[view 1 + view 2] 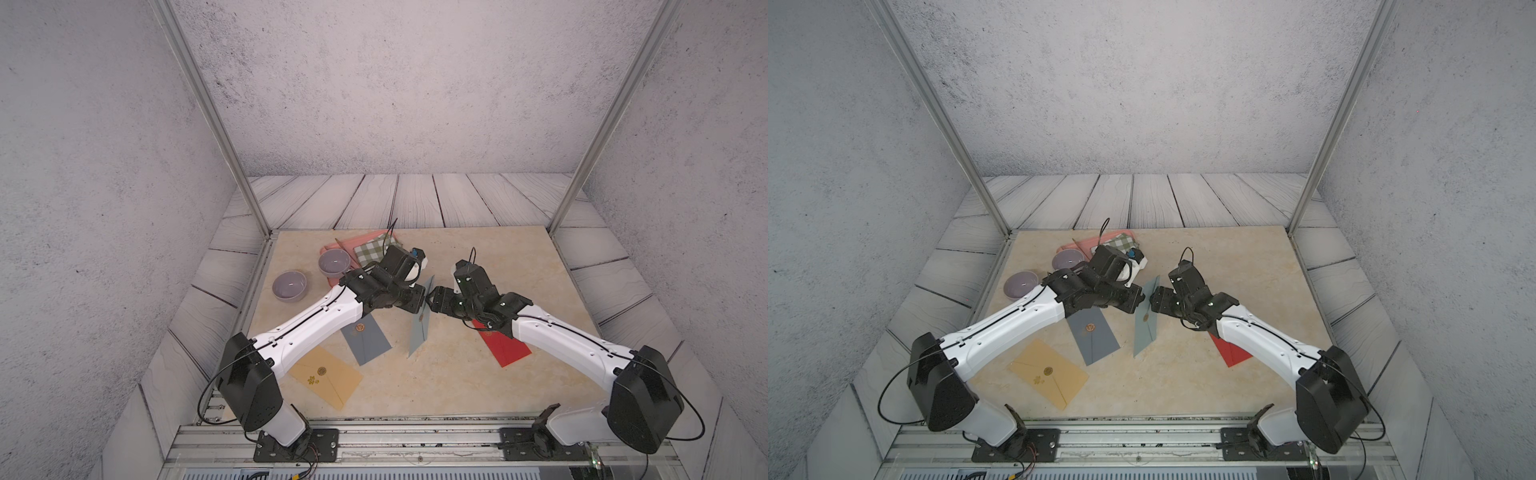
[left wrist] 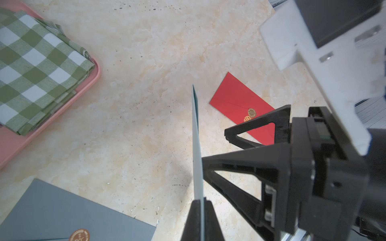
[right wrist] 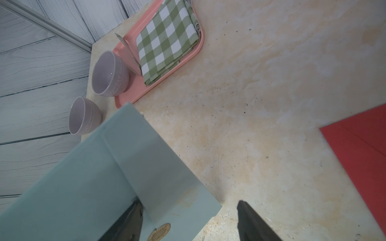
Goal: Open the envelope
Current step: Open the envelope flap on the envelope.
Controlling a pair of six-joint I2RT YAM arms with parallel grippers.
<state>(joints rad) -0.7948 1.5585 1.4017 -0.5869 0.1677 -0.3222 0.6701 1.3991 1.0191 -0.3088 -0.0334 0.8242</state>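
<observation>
A pale blue-green envelope [image 1: 419,332] [image 1: 1144,328] with a gold seal [image 3: 159,231] stands upright on edge in mid-table. My left gripper [image 1: 424,296] [image 2: 197,203] is shut on its upper edge, which the left wrist view shows edge-on as a thin strip [image 2: 196,146]. My right gripper [image 1: 432,297] [image 3: 189,205] faces it from the other side, open. In the right wrist view one fingertip [image 3: 135,206] sits at the edge of the flap [image 3: 156,167]. The other fingertip [image 3: 242,205] hangs over bare table.
A grey envelope [image 1: 368,338], a yellow envelope [image 1: 326,378] and a red envelope [image 1: 505,347] lie flat around the arms. At the back left are a pink tray [image 1: 361,241] with a green checked cloth [image 1: 372,249] and two grey bowls [image 1: 333,263] [image 1: 289,285].
</observation>
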